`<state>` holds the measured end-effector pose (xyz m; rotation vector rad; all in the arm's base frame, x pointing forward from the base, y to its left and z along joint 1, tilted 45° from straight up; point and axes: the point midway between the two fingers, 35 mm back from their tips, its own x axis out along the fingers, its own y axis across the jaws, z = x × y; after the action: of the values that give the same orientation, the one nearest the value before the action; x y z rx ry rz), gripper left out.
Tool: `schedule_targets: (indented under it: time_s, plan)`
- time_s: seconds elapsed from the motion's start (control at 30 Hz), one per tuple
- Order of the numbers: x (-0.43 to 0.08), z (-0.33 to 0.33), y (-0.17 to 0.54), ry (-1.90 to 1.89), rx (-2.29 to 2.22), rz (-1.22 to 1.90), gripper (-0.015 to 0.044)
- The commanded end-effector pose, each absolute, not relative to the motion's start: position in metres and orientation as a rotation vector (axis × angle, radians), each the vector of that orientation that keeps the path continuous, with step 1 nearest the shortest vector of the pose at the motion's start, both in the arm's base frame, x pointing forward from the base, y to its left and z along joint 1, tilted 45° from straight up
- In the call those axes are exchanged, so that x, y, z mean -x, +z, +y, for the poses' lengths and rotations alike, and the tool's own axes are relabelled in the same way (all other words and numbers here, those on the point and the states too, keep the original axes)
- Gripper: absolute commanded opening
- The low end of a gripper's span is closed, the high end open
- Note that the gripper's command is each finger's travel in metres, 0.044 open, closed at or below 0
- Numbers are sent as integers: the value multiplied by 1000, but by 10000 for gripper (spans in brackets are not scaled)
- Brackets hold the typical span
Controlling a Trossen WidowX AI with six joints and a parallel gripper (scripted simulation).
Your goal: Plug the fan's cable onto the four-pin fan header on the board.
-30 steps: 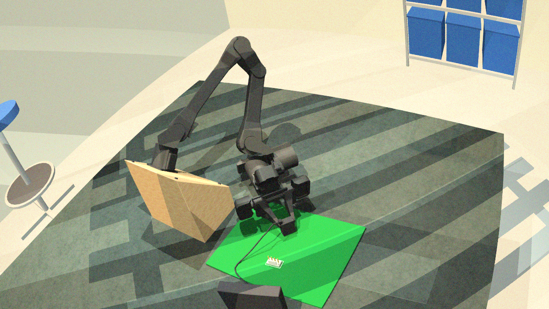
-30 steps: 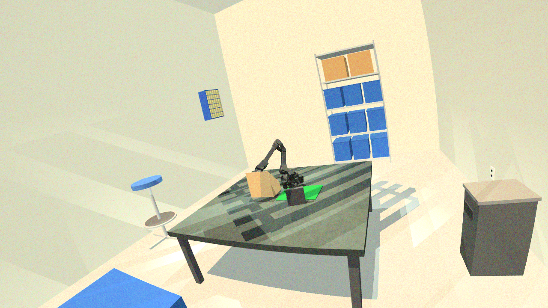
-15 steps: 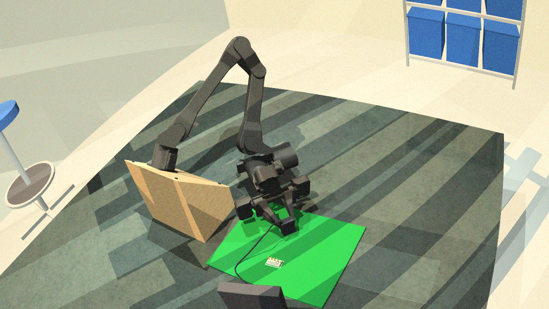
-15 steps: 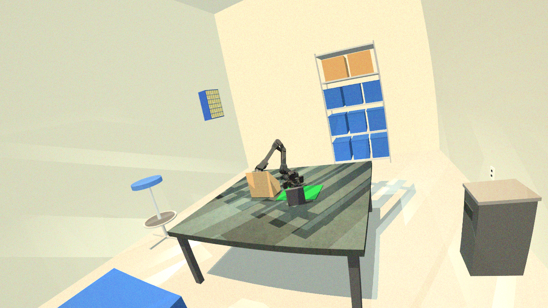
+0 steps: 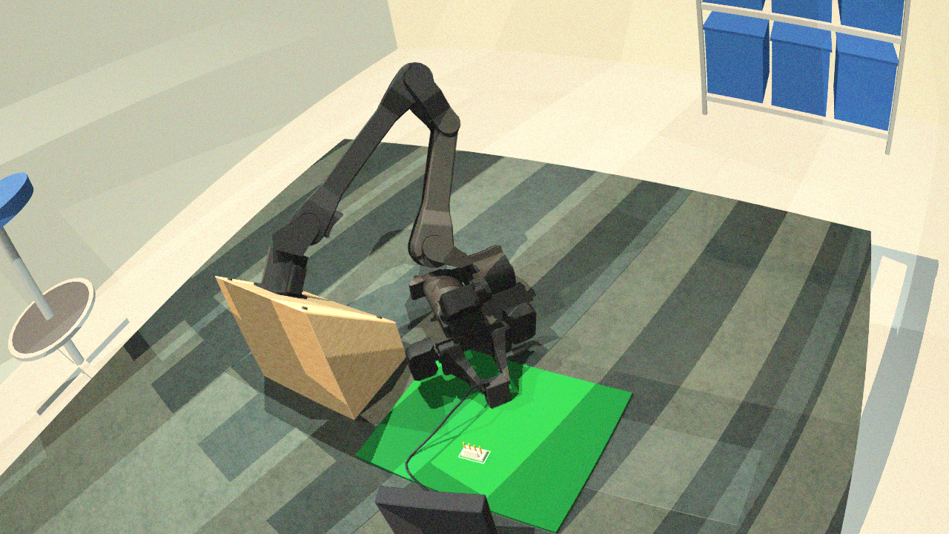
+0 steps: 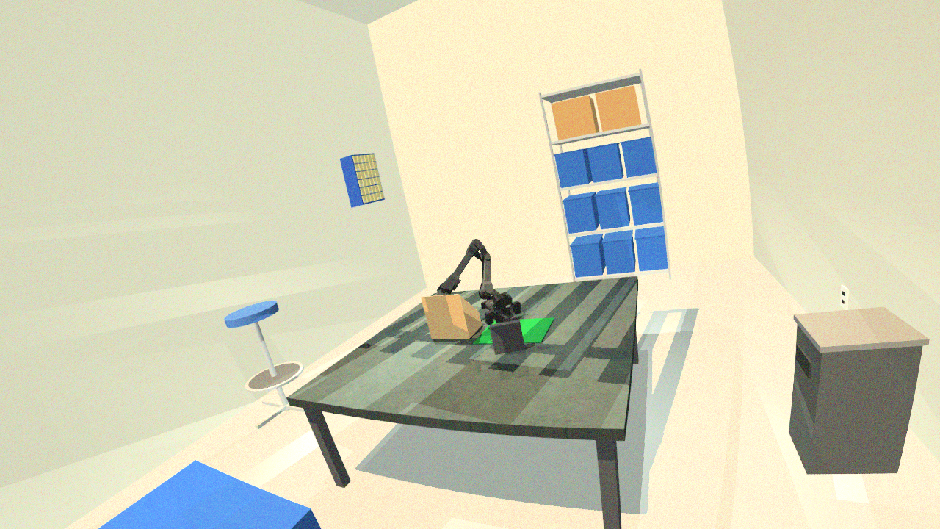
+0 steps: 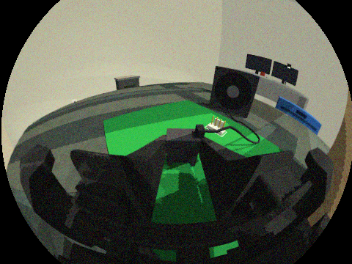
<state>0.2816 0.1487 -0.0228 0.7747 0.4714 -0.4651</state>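
Note:
My gripper (image 5: pixel 492 390) (image 7: pixel 182 139) is shut on the fan cable's black plug (image 7: pixel 199 130), above the back part of the green board (image 5: pixel 570 425) (image 6: pixel 540 328) (image 7: pixel 143 130). The plug is mostly hidden by the fingertips in the top view. The white four-pin header (image 5: pixel 480 455) (image 7: pixel 213 127) stands on the board with its gold pins up and bare, in front of the gripper and apart from it. The black cable (image 5: pixel 434 434) (image 7: pixel 245 132) runs from the plug in a loose bend past the header to the dark fan (image 5: pixel 434 509) (image 6: pixel 507 336) (image 7: pixel 235 92).
A wooden block (image 5: pixel 291 338) (image 6: pixel 450 317) carries the arm's base and stands left of the board in the top view. The fan stands upright at the board's edge, beyond the header in the wrist view. The striped table (image 5: pixel 703 318) (image 6: pixel 526 394) extends around the board.

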Motion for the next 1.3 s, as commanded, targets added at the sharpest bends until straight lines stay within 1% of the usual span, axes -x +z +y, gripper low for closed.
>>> schedule_targets:
  time_s: [0.0, 0.2, 0.47, 1.27]
  plan:
    - [-282, 148, -22, -465, -775, 471, 0]
    - [-282, 148, -22, -465, -775, 471, 0]
    - [-282, 149, -23, -465, -775, 471, 205]
    - [-282, 149, -23, -465, -775, 471, 205]
